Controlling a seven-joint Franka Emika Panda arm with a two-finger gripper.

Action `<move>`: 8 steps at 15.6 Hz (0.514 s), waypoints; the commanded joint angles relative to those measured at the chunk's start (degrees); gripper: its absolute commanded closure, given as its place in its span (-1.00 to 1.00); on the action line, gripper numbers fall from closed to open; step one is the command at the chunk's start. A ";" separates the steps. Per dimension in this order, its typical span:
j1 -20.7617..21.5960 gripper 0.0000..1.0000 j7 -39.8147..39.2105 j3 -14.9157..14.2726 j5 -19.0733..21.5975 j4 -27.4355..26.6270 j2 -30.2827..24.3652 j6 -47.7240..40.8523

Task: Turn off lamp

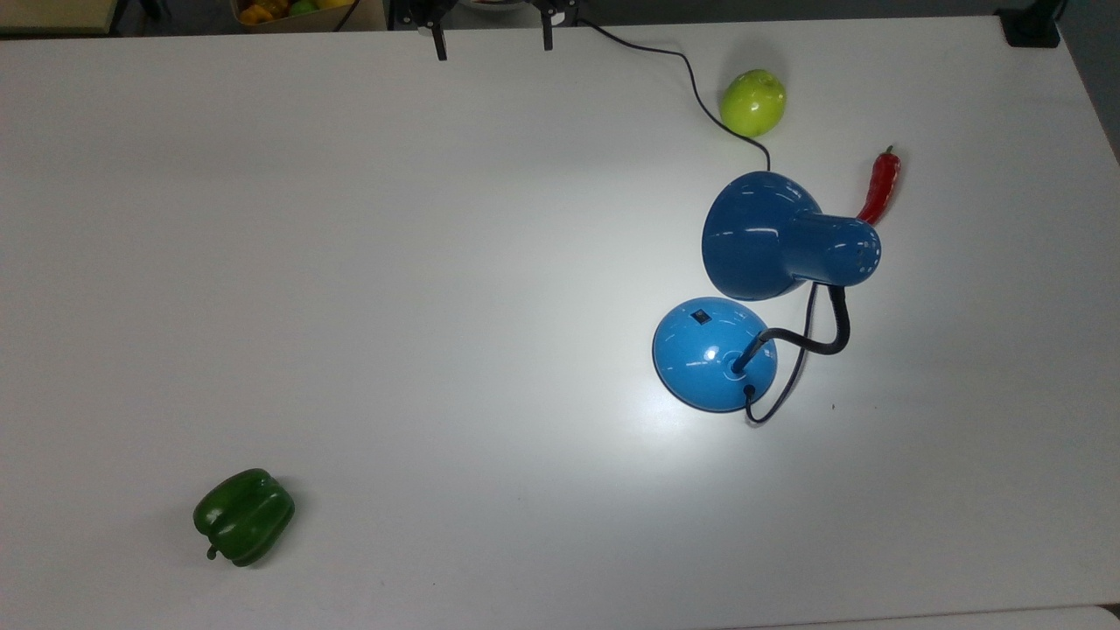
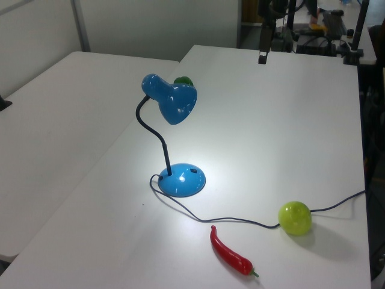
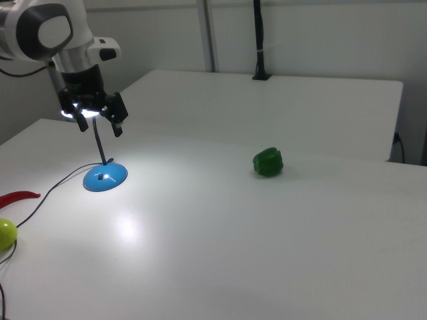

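The lamp stood on the white table at about three o'clock in the top view, lit, its shade casting a bright pool around the domed base with the small black switch. The gripper hung at twelve o'clock by the table's far edge, fingers spread wide and holding nothing. A green apple and red chilli lay near the shade at one to two o'clock, a green pepper at eight o'clock.
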 commanded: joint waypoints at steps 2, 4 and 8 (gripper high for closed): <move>0.19 -1.00 -1.95 -0.64 -0.20 -0.22 -0.20 0.23; 0.01 -1.00 -2.04 -0.64 -0.20 -0.22 -0.29 0.05; -0.07 -1.00 -2.74 -0.64 -0.38 -0.57 -0.38 0.14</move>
